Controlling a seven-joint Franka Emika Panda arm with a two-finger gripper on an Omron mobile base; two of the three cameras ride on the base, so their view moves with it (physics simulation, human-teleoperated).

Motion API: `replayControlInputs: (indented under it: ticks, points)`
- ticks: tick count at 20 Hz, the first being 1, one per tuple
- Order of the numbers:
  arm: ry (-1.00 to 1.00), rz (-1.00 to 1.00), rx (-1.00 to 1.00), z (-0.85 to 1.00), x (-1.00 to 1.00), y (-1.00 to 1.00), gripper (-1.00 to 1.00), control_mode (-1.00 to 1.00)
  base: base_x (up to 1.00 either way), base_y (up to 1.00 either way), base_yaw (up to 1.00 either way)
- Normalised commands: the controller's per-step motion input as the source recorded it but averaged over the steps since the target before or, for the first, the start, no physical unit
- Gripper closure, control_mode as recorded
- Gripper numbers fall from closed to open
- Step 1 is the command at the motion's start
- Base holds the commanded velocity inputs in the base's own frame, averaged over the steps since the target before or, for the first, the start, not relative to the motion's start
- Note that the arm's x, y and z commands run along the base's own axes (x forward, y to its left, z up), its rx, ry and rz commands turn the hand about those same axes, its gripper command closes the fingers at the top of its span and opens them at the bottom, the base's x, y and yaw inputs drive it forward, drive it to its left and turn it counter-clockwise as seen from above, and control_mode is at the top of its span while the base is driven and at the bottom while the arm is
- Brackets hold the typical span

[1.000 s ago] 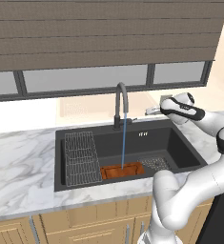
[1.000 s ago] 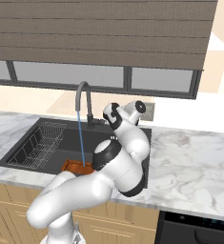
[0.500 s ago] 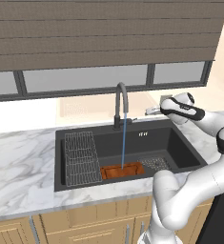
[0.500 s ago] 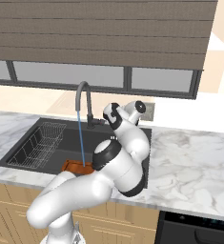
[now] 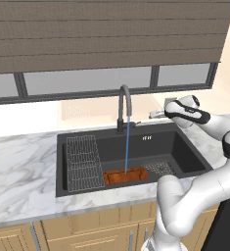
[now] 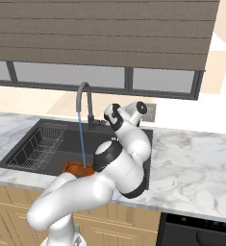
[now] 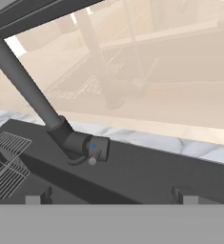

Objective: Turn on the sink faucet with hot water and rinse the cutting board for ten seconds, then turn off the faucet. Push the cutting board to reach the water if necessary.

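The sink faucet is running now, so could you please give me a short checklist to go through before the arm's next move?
1. Water flowing from the sink faucet: ok, a thin blue stream falls from the spout.
2. Stream lands on the cutting board: ok, it meets the board in the sink.
3. Gripper empty: ok, nothing sits between the fingertips and it is open.
4. Gripper lined up with the faucet's lever: ok, the lever sits near the middle of the hand view, apart from the fingertips.
5. Water is hot: cannot tell.
6. Wire rack out of the stream: ok, it lies left of the board.
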Motion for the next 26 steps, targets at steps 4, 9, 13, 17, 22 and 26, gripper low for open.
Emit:
replayControlInputs:
  ticks: [4, 9, 13, 17, 22, 26]
  points:
    - [0.0, 0.0, 0.0, 0.0, 0.0, 0.0, -1.0, -1.0, 0.0, 0.0, 0.0]
    - [0.0, 0.0, 0.0, 0.0, 0.0, 0.0, -1.0, -1.0, 0.0, 0.0, 0.0]
    - [0.0, 0.0, 0.0, -0.03, 0.0, 0.0, -1.0, -1.0, 0.0, 0.0, 0.0]
    - [0.0, 0.0, -0.03, -0.09, 0.0, 0.0, -1.0, -1.0, 0.0, 0.0, 0.0]
    - [0.0, 0.0, -0.05, -0.09, 0.04, 0.0, -1.0, -1.0, 0.0, 0.0, 0.0]
    - [0.0, 0.0, -0.04, -0.06, 0.15, 0.0, -1.0, -1.0, 0.0, 0.0, 0.0]
